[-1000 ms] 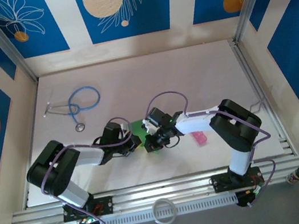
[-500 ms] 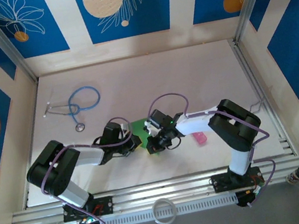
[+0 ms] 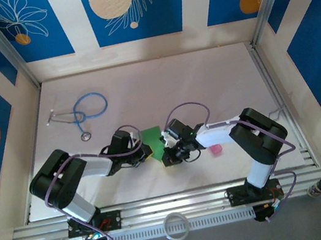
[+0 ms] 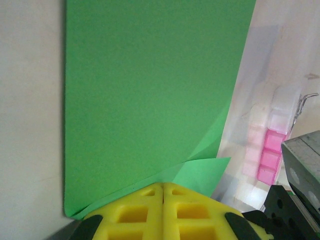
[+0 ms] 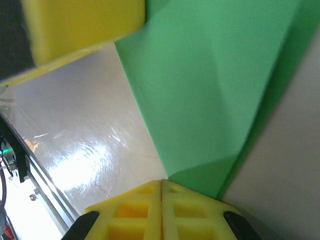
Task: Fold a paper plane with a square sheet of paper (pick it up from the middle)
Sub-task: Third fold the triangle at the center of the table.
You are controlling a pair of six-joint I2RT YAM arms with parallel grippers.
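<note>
Reaching toward each other over the table (image 3: 215, 79), both arms lie low, elbows bent outward and forearms running inward, so the two pincers almost meet nose to nose. The left arm's elbow sits out to the left and its forearm slants right. The right arm mirrors it, elbow out to the right and wrist rolled over.

The left gripper (image 4: 162, 194) has its yellow pads pressed flat together. The square sheet of paper (image 4: 150, 90) begins right at its tips and spreads away ahead of it, with a small turned-up flap just right of the tips. The paper faces the camera broadside, so I cannot tell whether any of it is caught in the seam.

The right gripper (image 5: 161, 189) is likewise closed, pad against pad. A creased corner of the green sheet comes down to its tips and fans out ahead and to its right — again it is unclear whether the paper is pinched or only touched.

From above, the sheet lies between and just beyond the two pincers. A small pink pill organizer sits close behind the right gripper's wrist. A blue-tubed stethoscope (image 3: 87, 111) lies well apart, far beyond the left gripper.
</note>
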